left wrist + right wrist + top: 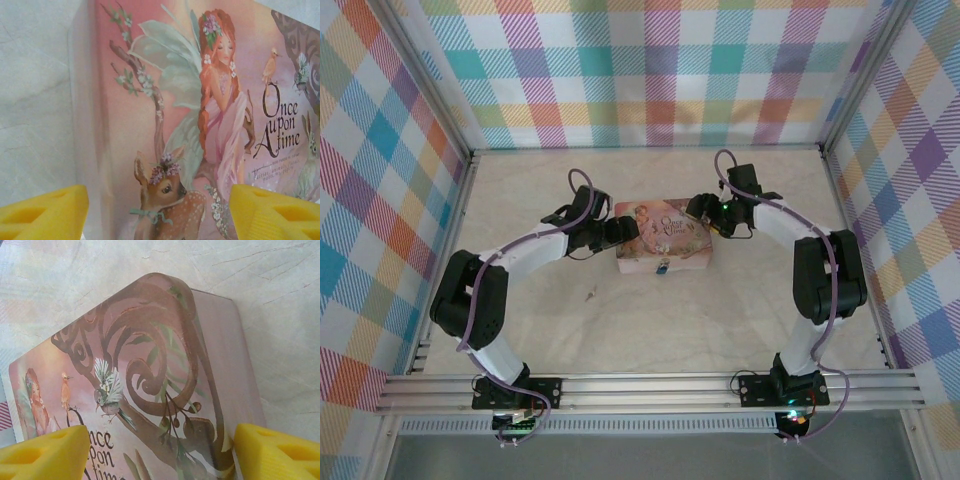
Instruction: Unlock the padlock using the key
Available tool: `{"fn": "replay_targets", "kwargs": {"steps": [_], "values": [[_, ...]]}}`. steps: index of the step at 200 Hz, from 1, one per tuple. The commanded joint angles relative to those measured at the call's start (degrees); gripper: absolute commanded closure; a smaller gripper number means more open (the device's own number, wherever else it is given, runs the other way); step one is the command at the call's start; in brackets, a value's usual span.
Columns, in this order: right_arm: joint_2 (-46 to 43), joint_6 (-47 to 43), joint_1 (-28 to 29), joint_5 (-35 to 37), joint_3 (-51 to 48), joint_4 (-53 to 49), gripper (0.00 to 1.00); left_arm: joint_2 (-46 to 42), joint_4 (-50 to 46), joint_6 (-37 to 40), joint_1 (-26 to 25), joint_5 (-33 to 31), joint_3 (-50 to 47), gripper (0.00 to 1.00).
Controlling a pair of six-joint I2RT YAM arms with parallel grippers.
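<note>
The padlock (663, 267) is a tiny bluish-and-silver speck hanging at the near front wall of the pink tin (662, 240), about halfway along that wall. It is too small in the overhead view to tell whether its shackle is closed. The key (590, 294) appears to be the thin dark sliver lying flat on the table (750, 310). It is to the left of the tin and nearer the arm bases, well apart from both tin and padlock.

The left gripper (623, 232) is at the tin's left end, above and behind the padlock. The key lies nearer the arm bases than this gripper, with bare table between them. In the left wrist view the left gripper (160, 215) is spread wide, with one of its yellow fingertips (45, 212) at each lower corner and the painted fairy and fawn on the lid between them. Nothing is in its grasp.

The right gripper (702, 212) is at the tin's far right corner, on the opposite side of the lid from the padlock. In the right wrist view the right gripper (160, 455) is also wide apart and empty. The rounded corner of the lid, with its brown scroll and small bird, lies between its tips.
</note>
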Motion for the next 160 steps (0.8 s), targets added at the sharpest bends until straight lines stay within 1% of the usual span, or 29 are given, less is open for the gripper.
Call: {"fn": "replay_targets", "kwargs": {"steps": [1,86,133,160], "values": [[-0.9,-0.6,0.5,-0.1,0.1,-0.8,0.24,0.5,1.2,0.9,1.0,-0.2,1.5,0.25],[-3.5,0.9,0.8,-0.8,-3.5,0.9,0.25,6.3,2.1,0.2,1.7,2.4,7.5,0.24],[-3.4,1.1,1.5,-1.2,-3.6,1.2,0.25,6.8,1.7,0.2,2.3,1.9,8.2,0.22],[-3.5,0.9,1.6,-0.8,-3.4,0.6,0.25,5.0,0.8,0.0,3.1,0.6,6.9,0.14]]}}
